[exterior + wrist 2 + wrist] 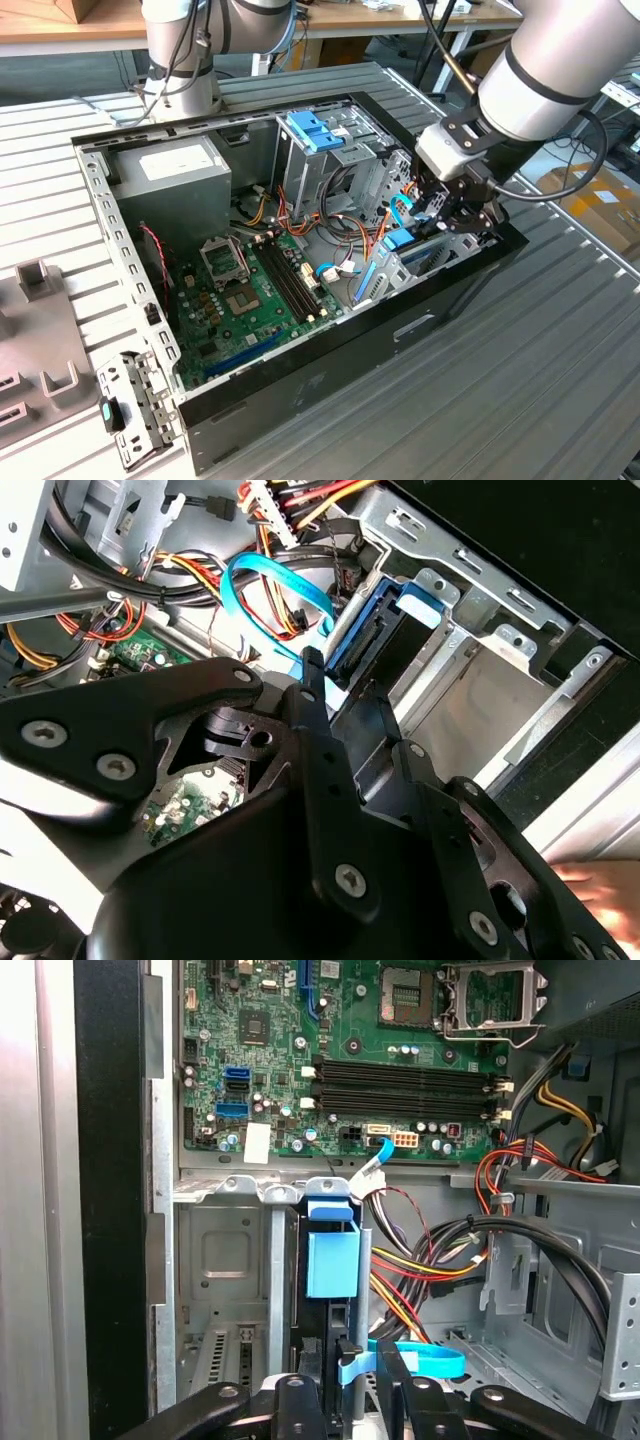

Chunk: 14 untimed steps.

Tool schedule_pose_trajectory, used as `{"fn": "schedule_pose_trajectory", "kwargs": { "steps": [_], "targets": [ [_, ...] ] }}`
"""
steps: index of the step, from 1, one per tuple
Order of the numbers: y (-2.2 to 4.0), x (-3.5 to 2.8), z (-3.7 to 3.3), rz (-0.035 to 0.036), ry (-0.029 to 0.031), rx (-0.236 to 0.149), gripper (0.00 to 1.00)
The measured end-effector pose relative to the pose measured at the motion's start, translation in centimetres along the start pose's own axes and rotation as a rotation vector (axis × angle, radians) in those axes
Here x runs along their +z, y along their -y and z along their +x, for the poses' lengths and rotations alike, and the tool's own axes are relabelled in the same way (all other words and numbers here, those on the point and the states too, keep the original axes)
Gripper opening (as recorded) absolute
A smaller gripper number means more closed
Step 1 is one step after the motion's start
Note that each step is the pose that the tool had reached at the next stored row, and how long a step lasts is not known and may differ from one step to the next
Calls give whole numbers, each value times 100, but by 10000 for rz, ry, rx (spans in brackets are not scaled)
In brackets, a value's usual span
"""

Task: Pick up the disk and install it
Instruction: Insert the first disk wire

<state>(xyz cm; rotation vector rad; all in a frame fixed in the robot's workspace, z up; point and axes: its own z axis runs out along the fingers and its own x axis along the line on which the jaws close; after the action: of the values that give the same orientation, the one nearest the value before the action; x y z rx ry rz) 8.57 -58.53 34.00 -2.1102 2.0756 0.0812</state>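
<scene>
The disk (pixel 332 1260) stands on edge in the metal drive bay (pixel 225 1250) at the front corner of the open computer case (pixel 300 395), its blue side rail and tab showing. In the exterior view the disk (pixel 400 240) sits low in that bay, on the case's right side. My gripper (pixel 442 222) is right at the disk's near end. In the second wrist view the black gripper (pixel 348 685) lines up with the disk (pixel 385 640), which runs away from it into the bay (pixel 470 670). The first wrist view puts the gripper (pixel 350 1400) at the same end.
A light blue flat cable (pixel 270 575) loops beside the bay, among red, yellow and black wires (pixel 420 1280). The motherboard (pixel 250 290), grey power-supply box (pixel 165 175) and blue bracket (pixel 310 130) lie deeper in the case. A hand (pixel 600 890) rests outside the case wall.
</scene>
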Motion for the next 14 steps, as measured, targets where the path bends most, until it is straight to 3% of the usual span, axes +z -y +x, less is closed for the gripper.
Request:
{"fn": "schedule_pose_trajectory", "kwargs": {
  "steps": [1,5,10,14],
  "targets": [
    [0,0,0,0,-2,0,36],
    [1,-9,-2,0,-1,0,36],
    [14,-150,-25,0,-2,0,36],
    [18,-190,-32,0,-9,-1,36]
  ]
}}
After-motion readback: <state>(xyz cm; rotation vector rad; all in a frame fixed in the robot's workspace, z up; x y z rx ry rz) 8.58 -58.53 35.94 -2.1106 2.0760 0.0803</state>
